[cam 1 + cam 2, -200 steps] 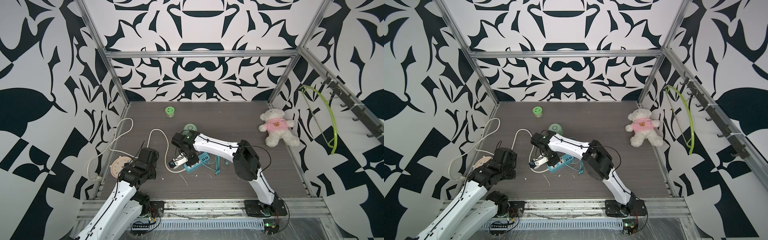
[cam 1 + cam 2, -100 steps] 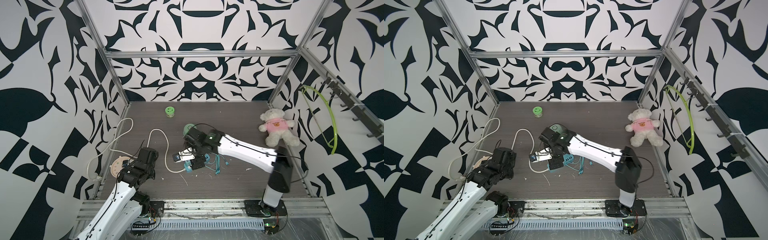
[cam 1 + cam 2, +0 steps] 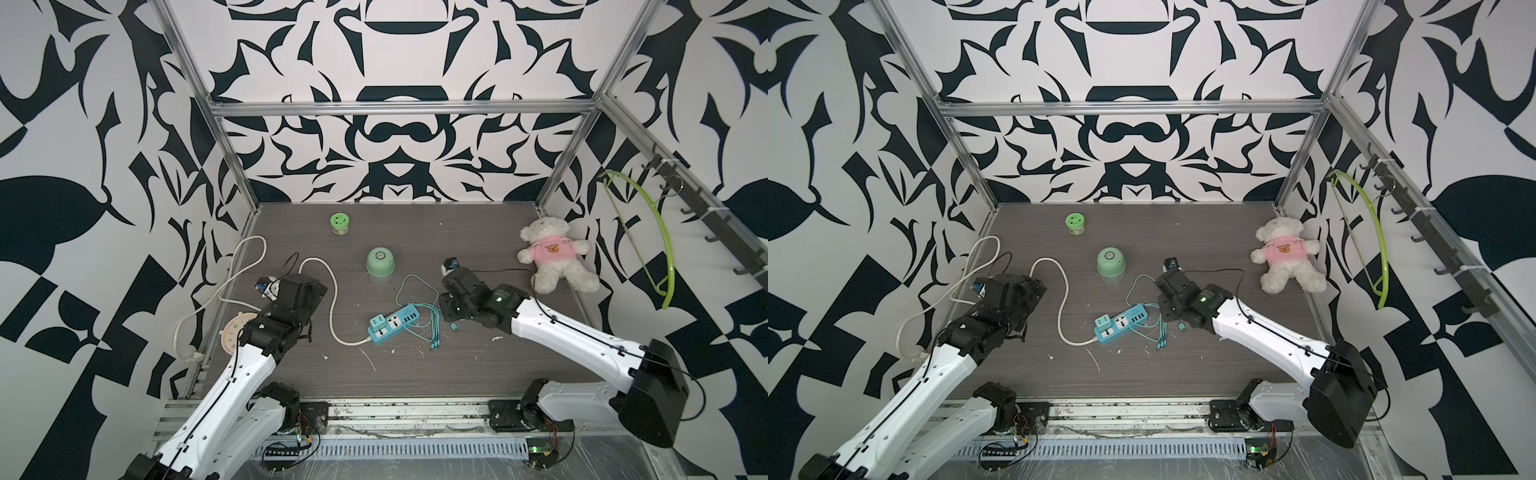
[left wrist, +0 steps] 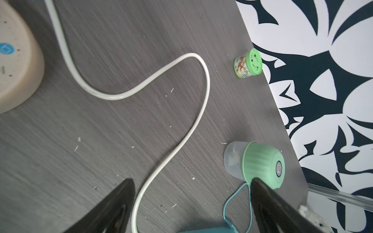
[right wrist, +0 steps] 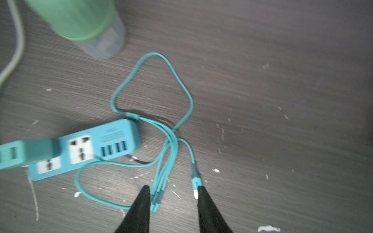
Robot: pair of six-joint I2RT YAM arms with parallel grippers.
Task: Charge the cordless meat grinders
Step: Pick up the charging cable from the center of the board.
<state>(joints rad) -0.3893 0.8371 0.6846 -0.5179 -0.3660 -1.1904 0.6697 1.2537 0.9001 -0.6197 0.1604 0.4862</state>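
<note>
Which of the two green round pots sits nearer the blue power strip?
The bigger pale-mint meat grinder with the clear base; the small bright-green jar stands farther back.

Grinder matt plastic; tabletop dull woodgrain.

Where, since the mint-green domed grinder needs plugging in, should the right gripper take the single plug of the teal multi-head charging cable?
Take the single teal plug by its moulded housing, behind the silver tip, coming straight down from above. It lies flat on the dark wood-grain table, apart from the other bundled plugs, so jaws across its narrow sides should leave the tip free.
</note>
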